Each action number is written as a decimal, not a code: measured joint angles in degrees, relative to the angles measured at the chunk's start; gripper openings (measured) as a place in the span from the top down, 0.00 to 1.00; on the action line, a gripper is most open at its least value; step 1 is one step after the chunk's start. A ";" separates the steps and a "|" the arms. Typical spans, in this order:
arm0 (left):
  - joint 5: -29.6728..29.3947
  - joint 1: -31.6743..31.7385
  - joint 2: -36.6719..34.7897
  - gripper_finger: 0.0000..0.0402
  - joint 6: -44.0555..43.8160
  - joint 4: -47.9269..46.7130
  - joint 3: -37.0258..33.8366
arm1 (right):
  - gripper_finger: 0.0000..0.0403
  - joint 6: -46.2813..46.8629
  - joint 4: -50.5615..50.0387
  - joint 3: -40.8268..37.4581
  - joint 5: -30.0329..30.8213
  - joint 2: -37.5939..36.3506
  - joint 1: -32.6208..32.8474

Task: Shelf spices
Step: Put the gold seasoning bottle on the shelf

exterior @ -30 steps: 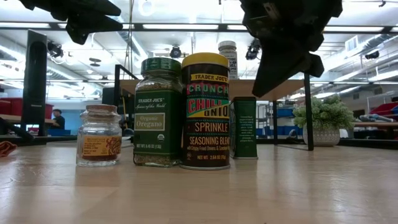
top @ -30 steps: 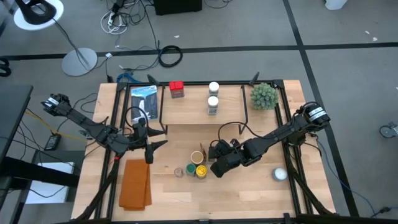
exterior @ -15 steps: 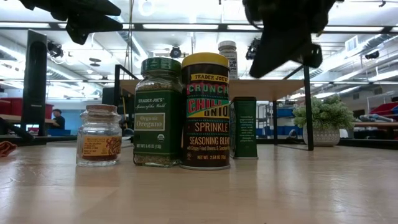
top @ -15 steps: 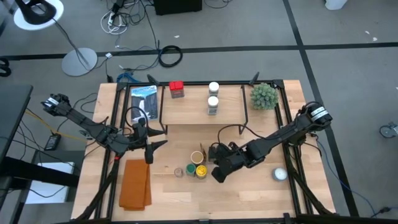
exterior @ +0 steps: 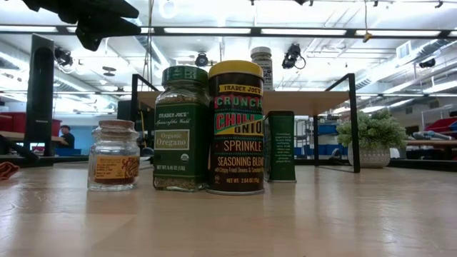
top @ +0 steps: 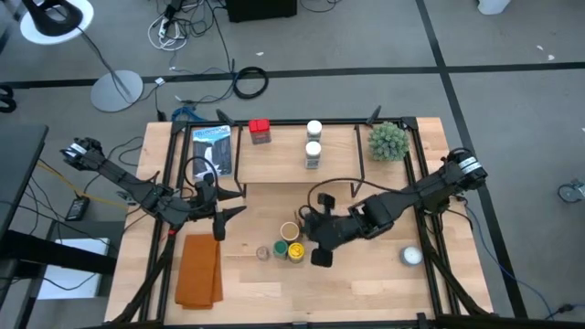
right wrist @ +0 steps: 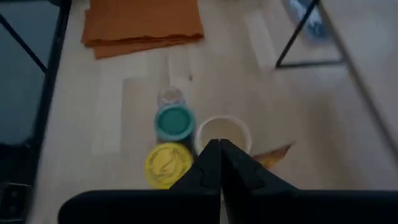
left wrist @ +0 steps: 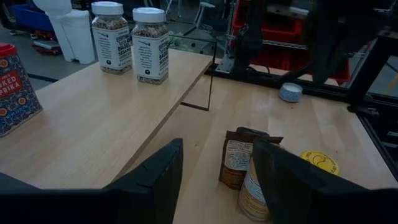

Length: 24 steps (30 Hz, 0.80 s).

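The shelf stands at the table's far middle. It carries a red square tin and two white-lidded jars. Several spices stand on the table in front of it: a tan-lidded jar, a green-lidded oregano jar, a yellow-lidded chili onion jar, a small clear jar and a dark box. My right gripper is shut and hangs above and just right of this cluster, holding nothing. My left gripper waits open and empty to the cluster's left.
A folded orange cloth lies near the front left. A blue-grey packet lies left of the shelf. A green spiky plant ball sits at the far right, and a white round object lies in front of my right arm.
My right gripper has risen, leaving the top of the low view, and has rolled about its own axis while staying shut. The spices have kept their places.
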 joint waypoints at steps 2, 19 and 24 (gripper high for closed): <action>0.01 0.00 0.00 0.51 0.01 -0.02 0.00 | 1.00 -4.84 1.47 0.81 -2.74 0.54 -1.74; 0.00 0.00 0.00 0.51 0.12 1.34 0.04 | 0.82 -30.00 -17.11 25.90 -8.05 21.01 -9.08; 0.00 0.00 0.00 0.51 0.10 1.73 0.04 | 0.64 -31.69 -21.78 30.27 -9.83 24.30 -8.76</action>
